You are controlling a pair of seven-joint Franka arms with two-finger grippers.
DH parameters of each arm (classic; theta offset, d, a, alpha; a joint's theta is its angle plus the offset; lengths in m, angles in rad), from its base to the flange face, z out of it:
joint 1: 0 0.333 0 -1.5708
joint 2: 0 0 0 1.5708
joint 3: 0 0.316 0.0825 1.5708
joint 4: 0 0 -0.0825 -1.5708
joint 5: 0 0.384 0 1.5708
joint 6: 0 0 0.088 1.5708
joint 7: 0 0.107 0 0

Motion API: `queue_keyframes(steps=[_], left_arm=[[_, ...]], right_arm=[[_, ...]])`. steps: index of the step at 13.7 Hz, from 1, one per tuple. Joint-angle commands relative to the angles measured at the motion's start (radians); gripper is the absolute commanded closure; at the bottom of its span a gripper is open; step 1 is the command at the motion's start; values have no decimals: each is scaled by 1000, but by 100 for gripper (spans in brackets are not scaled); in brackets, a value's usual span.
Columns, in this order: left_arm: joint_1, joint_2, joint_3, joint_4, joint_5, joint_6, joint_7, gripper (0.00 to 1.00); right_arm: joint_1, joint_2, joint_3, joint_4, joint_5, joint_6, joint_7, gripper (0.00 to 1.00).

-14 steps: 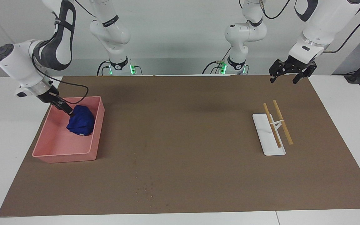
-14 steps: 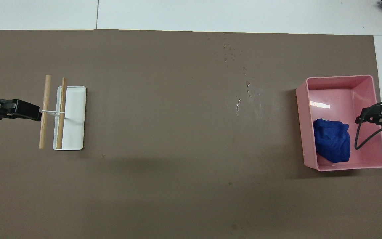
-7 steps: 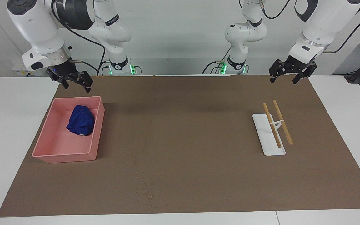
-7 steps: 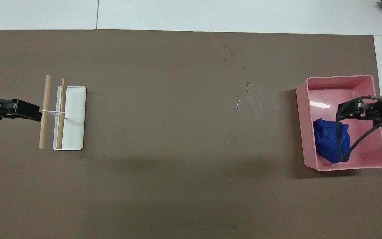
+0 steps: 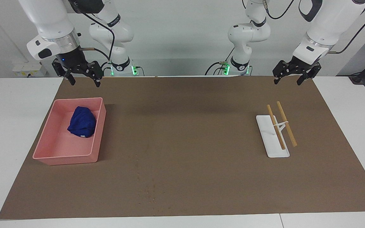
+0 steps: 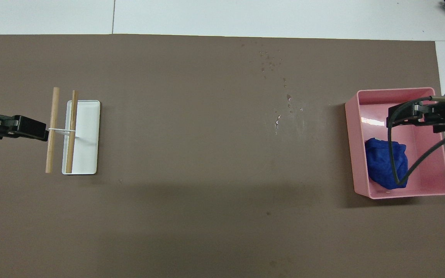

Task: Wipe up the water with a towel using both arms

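The deep-blue towel [image 5: 82, 122] lies crumpled in the pink tray [image 5: 65, 156], in the end nearer the robots; it also shows in the overhead view [image 6: 381, 164]. My right gripper [image 5: 85, 83] hangs open and empty, high above the tray [image 6: 396, 91], well clear of the towel; it also shows in the overhead view [image 6: 392, 116]. My left gripper [image 5: 287, 81] waits open and empty in the air at the other end of the mat, also seen in the overhead view [image 6: 43, 133]. Small water drops [image 6: 276, 116] lie scattered on the brown mat; they also show in the facing view [image 5: 150, 193].
A white tray [image 5: 269, 139] with two wooden sticks [image 5: 286, 123] across a small stand sits toward the left arm's end of the table, seen in the overhead view too [image 6: 89, 135]. The right arm's black cable [image 6: 394, 170] hangs over the towel.
My right gripper has lifted out of the pink tray, away from the towel, and stands high above it. The towel stays in the tray. The left arm has not moved.
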State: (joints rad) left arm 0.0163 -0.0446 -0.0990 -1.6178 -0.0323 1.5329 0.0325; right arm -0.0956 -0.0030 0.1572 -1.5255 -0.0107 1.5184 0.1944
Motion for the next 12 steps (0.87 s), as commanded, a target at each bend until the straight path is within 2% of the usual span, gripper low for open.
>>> queue_keyframes(steps=[1, 12], left_arm=[[-6, -26, 10, -31, -11, 13, 10, 0], [-6, -26, 12, -31, -11, 13, 12, 0]], right_arm=[[-10, 11, 1, 28, -17, -37, -12, 0], [-15, -20, -4, -22, -17, -47, -13, 0]])
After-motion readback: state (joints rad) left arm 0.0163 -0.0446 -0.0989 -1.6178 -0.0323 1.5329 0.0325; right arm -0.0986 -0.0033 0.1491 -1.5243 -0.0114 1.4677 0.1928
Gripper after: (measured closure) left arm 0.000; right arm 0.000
